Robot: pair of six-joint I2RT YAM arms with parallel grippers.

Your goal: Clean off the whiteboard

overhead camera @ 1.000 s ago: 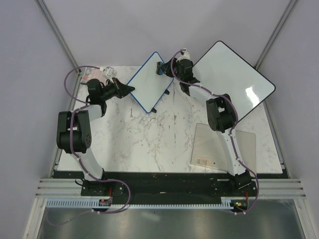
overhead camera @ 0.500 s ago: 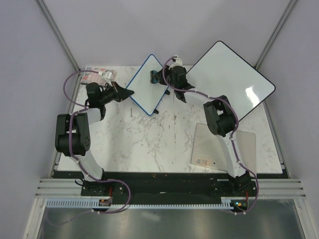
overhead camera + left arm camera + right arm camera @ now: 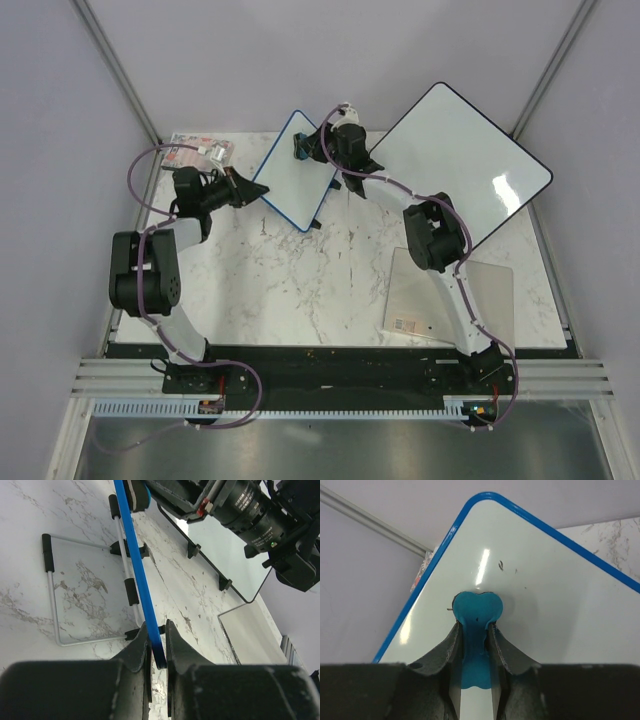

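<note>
**Gripping a Blue-Framed Board While an Eraser Meets Its Face**

The small blue-framed whiteboard [image 3: 295, 172] stands tilted on its wire stand [image 3: 46, 552] at the far middle of the marble table [image 3: 280, 290], between the two arms. A few small dark marks [image 3: 501, 566] show on its white face above the eraser. The left gripper [image 3: 156, 635] reaches in from the left, its jaws clamped on the thin blue edge of the frame. The right gripper [image 3: 475, 630] comes in from the other side, its jaws closed on a teal eraser [image 3: 476, 611] whose rounded head lies against the board's face. Just to the right leans a larger black-framed board [image 3: 460, 160], its surface blank. Nearer the arm bases, a flat beige sheet [image 3: 410, 290] with a barcode label lies under the right arm. A small packet [image 3: 195, 152] sits at the far left corner.
</note>
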